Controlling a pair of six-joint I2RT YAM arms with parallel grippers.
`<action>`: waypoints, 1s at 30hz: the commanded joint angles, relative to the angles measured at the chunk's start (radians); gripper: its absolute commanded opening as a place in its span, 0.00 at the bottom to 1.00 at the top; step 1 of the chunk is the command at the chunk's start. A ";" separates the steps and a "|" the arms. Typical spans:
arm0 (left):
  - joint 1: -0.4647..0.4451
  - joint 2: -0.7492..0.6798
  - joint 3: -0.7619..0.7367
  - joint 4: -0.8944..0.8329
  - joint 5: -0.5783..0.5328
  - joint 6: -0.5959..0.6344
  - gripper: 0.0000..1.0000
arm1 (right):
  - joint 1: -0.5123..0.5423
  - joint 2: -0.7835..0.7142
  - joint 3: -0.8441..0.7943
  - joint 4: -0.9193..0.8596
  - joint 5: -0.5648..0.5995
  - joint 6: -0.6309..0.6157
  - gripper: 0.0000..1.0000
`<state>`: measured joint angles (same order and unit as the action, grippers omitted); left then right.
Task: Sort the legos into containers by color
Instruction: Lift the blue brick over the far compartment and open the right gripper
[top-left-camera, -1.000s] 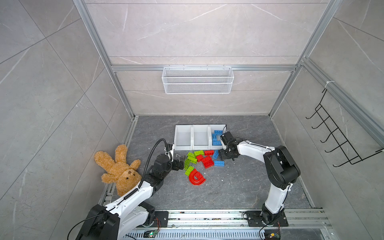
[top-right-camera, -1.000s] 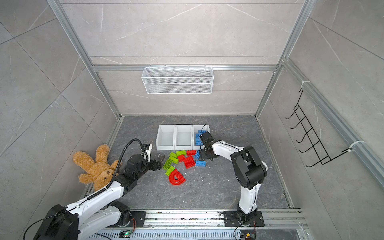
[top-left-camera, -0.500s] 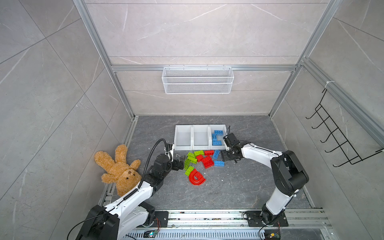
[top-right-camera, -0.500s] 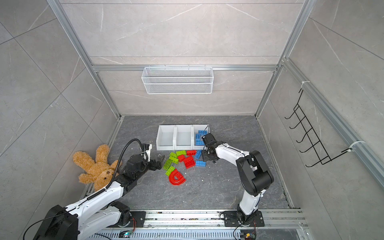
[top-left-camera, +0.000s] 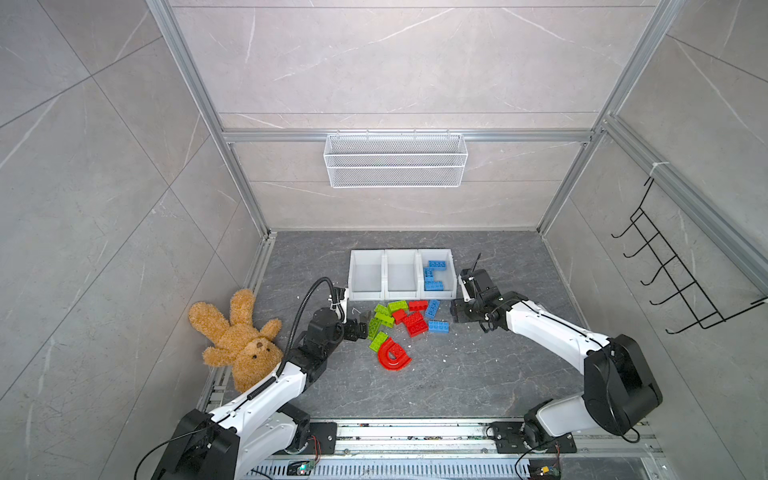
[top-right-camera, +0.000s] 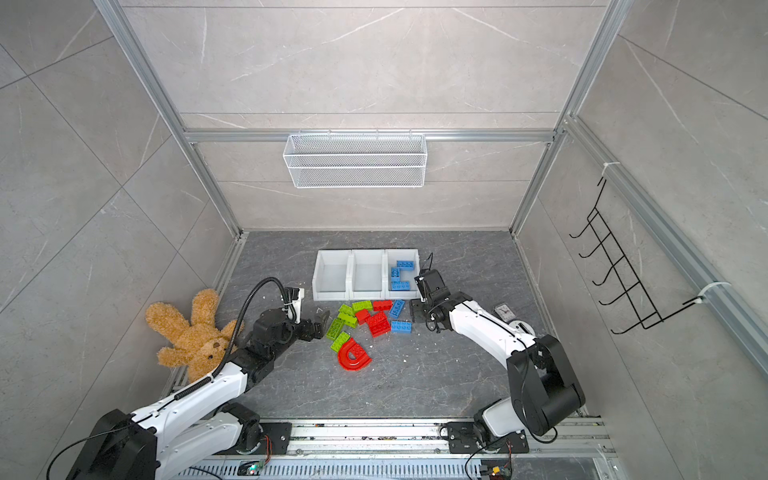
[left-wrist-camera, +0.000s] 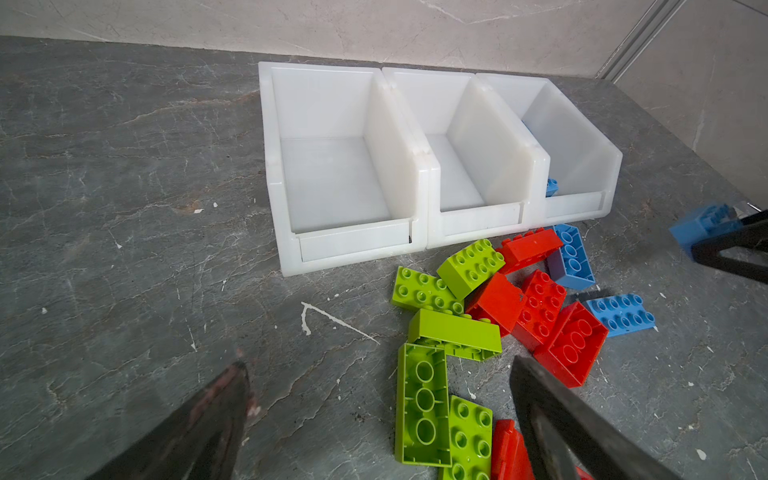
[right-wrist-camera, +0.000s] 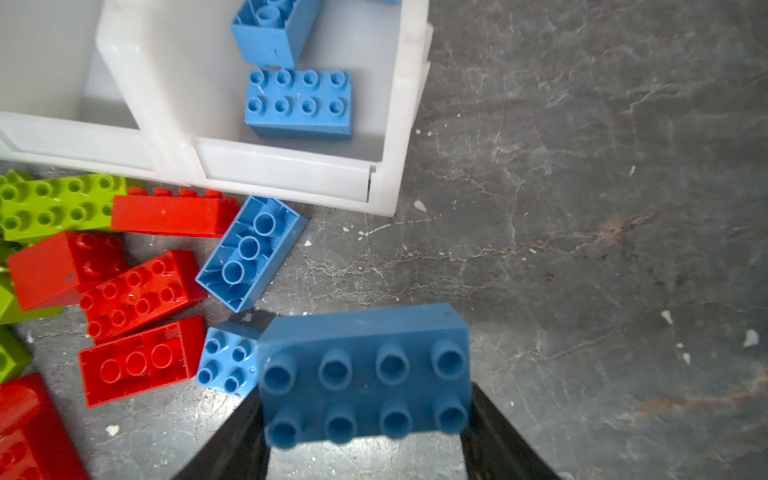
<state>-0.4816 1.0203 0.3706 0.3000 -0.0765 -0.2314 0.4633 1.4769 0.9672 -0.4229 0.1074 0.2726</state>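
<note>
Your right gripper (top-left-camera: 457, 311) grips a blue eight-stud brick (right-wrist-camera: 363, 374) across its length, studs toward the wrist camera. It holds the brick just off the front right corner of the right-hand bin (top-left-camera: 453, 266), apparently clear of the table (top-left-camera: 478, 374). That bin ends a row of three white containers set toward the table's back edge, and it already holds three sorted blue bricks (top-left-camera: 435, 286). The middle bin (top-left-camera: 401, 252) and the left bin (top-left-camera: 366, 252) hold nothing. In front of the row, near the table's centre, the pile waits: two loose blue bricks (top-left-camera: 438, 326), the green bricks (top-left-camera: 384, 318), the red bricks (top-left-camera: 417, 325) and a red arch (top-left-camera: 392, 357). Your left gripper (top-left-camera: 360, 326) hangs low at the pile's left side, jaws spread and nothing between them, close to the green bricks. By this showing the sort is in its early part. Blue is past halfway, with the held brick due for the right-hand bin, while green and red have yet to be started.
</note>
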 joint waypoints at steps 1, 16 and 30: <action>0.003 0.004 0.010 0.042 -0.001 0.015 1.00 | -0.002 0.000 0.107 -0.030 -0.009 -0.024 0.51; 0.003 -0.006 0.009 0.035 -0.016 0.020 0.99 | -0.022 0.405 0.487 0.033 -0.020 -0.083 0.50; 0.002 -0.002 0.010 0.033 -0.018 0.022 1.00 | -0.046 0.616 0.659 0.020 -0.042 -0.087 0.51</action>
<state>-0.4816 1.0218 0.3706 0.2996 -0.0780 -0.2310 0.4244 2.0491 1.5845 -0.3988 0.0704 0.2039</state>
